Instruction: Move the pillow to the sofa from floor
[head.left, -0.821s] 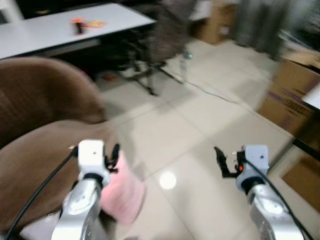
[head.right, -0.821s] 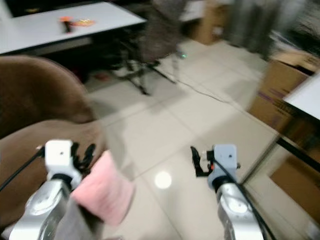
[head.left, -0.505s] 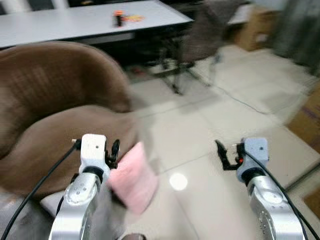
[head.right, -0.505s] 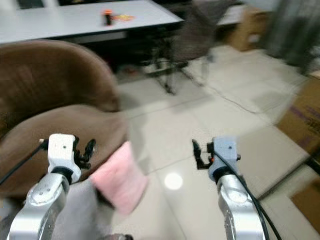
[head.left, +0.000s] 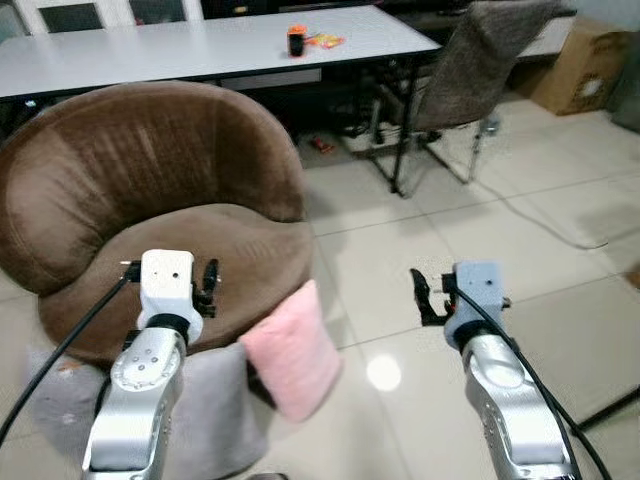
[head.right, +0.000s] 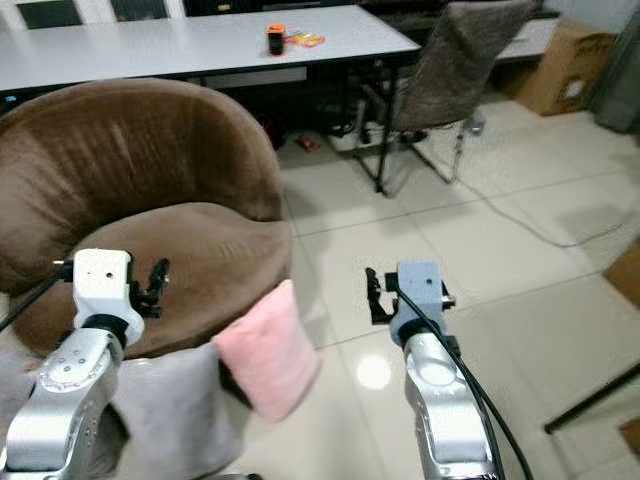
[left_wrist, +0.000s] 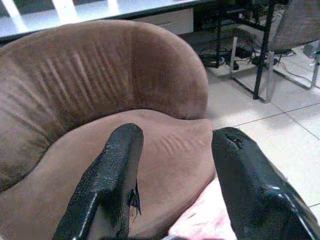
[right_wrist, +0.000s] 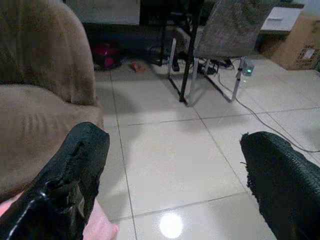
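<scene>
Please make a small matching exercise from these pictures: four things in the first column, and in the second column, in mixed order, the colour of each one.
Things:
1. pillow leaning against the sofa's front
2. sofa
3. long table
4. cushion on the floor beside the pillow

Colours:
a. grey
b. white
c. pink
d. brown

Pairs: 1-c, 2-d, 3-b, 4-a

A soft pink pillow (head.left: 293, 350), square with rounded corners, stands tilted on its edge on the tiled floor (head.left: 430, 260), leaning against the front of the sofa (head.left: 150, 200). The sofa is a round brown tub seat with a high curved back, its seat cushion bare.
</scene>
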